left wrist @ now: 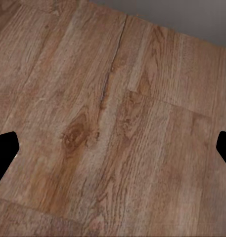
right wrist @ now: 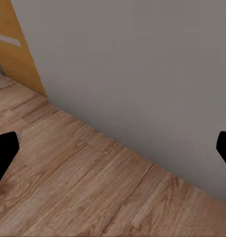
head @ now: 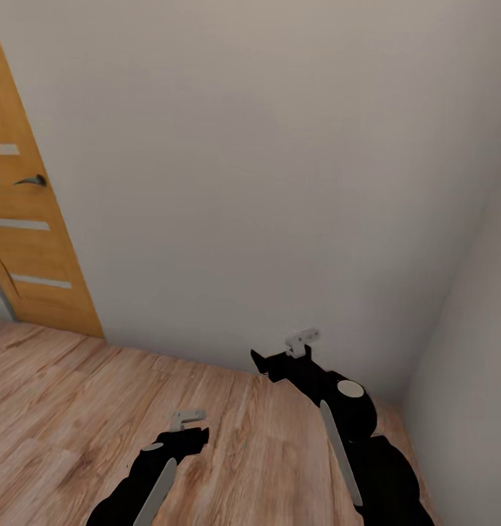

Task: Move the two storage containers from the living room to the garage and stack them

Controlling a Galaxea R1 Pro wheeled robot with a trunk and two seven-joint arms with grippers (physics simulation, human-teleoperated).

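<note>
The two storage containers are out of view. I face a room corner with a light wood plank floor [head: 75,394] and plain white walls [head: 265,183]. My left gripper [head: 196,432] hangs low over the planks, open and empty; in the left wrist view its dark fingertips [left wrist: 3,154] stand wide apart over bare wood. Further ahead, close to the wall's base, my right gripper [head: 268,362] is also open and empty. Its fingertips [right wrist: 4,154] frame the line where wall and floor meet.
A wooden door [head: 24,219] with a dark handle [head: 31,180] and pale strips stands open at the left; its lower corner [right wrist: 14,44] appears in the right wrist view. A second white wall [head: 477,351] closes the corner on the right.
</note>
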